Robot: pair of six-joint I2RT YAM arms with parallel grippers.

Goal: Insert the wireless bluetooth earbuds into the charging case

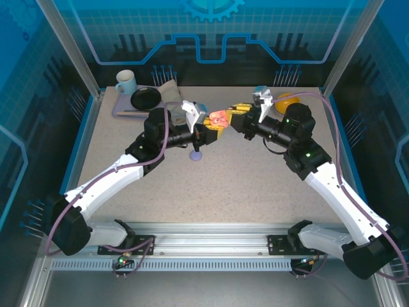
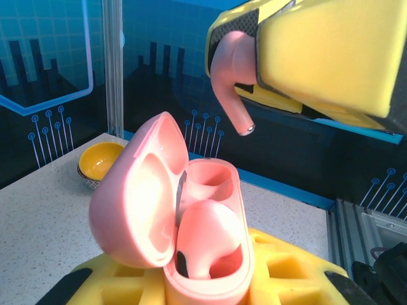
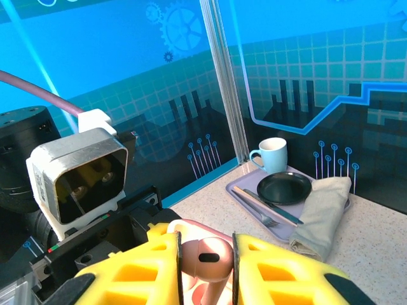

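Salmon-pink plastic earbud [image 2: 232, 70] stem-down above open pink rounded charging case [image 2: 133, 210]; arms outstretched, converging; right gripper [image 1: 236, 115] pinching earbud, left gripper [image 1: 215, 130] clamping case.

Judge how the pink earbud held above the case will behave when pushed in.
The earbud looks glossy and rounded, so it may slip or twist between the pads. It seems tiny and light, probably needing little force. Its thin stem could catch on the case rim.

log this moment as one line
left claw: shut on pink case, lid open | right claw: shut on pink earbud, above empty slot | seated earbud: one in case
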